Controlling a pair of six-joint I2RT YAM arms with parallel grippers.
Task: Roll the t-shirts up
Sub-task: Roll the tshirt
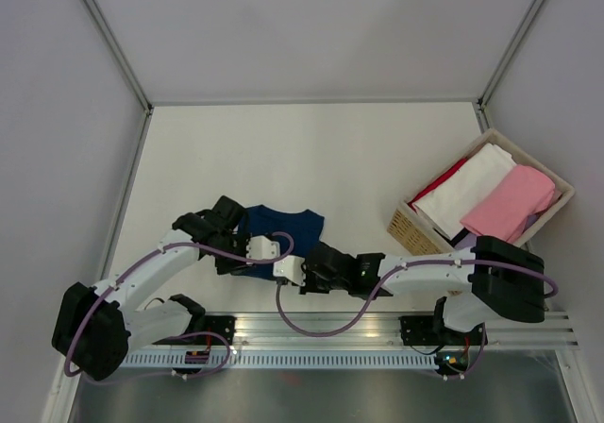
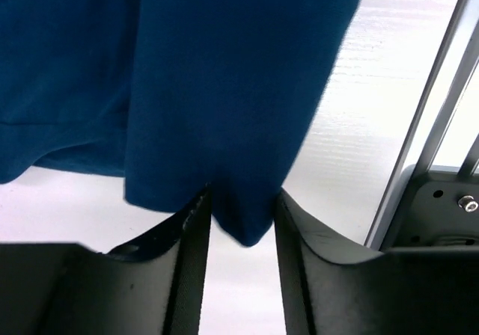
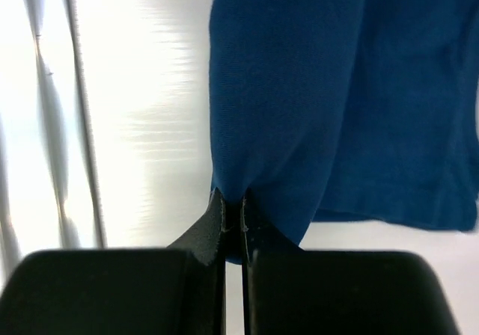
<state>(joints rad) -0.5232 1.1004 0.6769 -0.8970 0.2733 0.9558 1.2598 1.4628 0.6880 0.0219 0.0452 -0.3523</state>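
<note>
The navy blue t-shirt [image 1: 279,227] lies near the table's front edge, between the two arms. My left gripper [image 1: 247,250] is at its near left edge. In the left wrist view its jaws stand apart, with a hanging fold of the navy cloth [image 2: 239,125] between the fingertips [image 2: 196,208]. My right gripper [image 1: 294,270] is at the near right edge. In the right wrist view it is shut, pinching a fold of the navy shirt [image 3: 299,111] between the fingertips [image 3: 217,208]. The chest print does not show.
A wicker basket [image 1: 408,225] at the right holds white [image 1: 467,189], pink [image 1: 510,201] and red shirts. An aluminium rail [image 1: 377,333] runs along the near edge. Grey walls enclose the table on three sides.
</note>
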